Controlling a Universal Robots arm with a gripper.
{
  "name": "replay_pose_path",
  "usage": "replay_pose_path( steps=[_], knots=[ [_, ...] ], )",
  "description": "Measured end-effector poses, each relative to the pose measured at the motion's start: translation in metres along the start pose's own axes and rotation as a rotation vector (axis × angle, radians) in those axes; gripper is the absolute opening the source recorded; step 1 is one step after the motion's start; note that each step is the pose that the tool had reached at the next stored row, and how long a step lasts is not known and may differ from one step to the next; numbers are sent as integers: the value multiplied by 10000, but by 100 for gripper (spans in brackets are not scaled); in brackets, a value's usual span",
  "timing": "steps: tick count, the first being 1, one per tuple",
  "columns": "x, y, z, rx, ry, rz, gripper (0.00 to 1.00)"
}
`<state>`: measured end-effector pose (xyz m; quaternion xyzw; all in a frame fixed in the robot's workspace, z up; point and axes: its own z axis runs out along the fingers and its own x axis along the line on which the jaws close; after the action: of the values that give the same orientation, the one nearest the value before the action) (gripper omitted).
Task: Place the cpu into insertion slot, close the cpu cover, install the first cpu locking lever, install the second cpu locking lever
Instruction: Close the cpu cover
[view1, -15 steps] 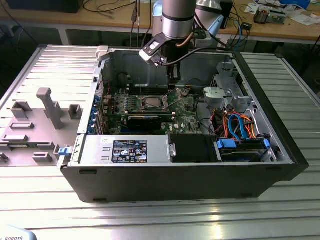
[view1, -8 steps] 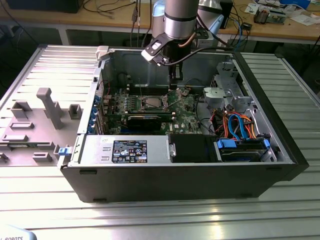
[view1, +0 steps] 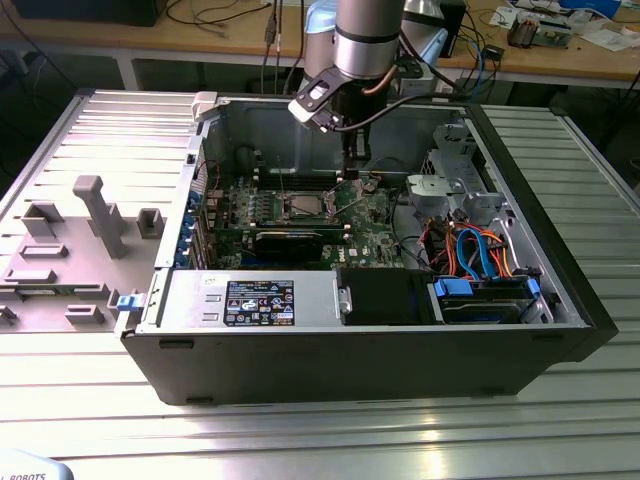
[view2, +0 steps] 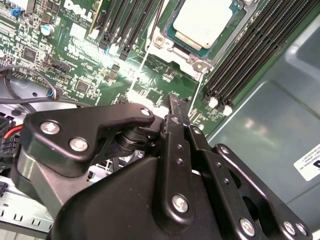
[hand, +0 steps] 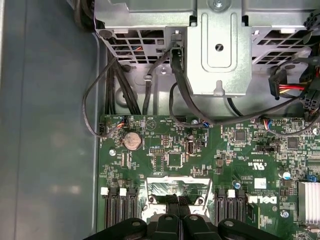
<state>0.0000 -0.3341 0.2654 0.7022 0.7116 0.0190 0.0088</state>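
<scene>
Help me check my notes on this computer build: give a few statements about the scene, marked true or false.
1. The chip lies in its socket on the green board. True.
2. The gripper holds the chip. False: the chip lies in the socket, apart from the gripper.
3. The computer case has its side closed. False: it is open, the board in plain sight.
4. A round coin battery sits on the board. True.

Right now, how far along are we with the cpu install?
Done: the cpu looks seated, the cpu cover down around it. In hand: the gripper, fingers together, hangs beside the cover near a thin wire lever. Left: both levers appear to stand up unlatched, though I can't be sure.
</scene>
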Motion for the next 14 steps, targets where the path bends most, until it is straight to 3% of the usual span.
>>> replay_pose_path(
  steps=[10, 14],
  knots=[
    [0, 11, 0, 0, 0, -2, 11],
    [0, 81, 14, 2, 1, 1, 11]
  ],
)
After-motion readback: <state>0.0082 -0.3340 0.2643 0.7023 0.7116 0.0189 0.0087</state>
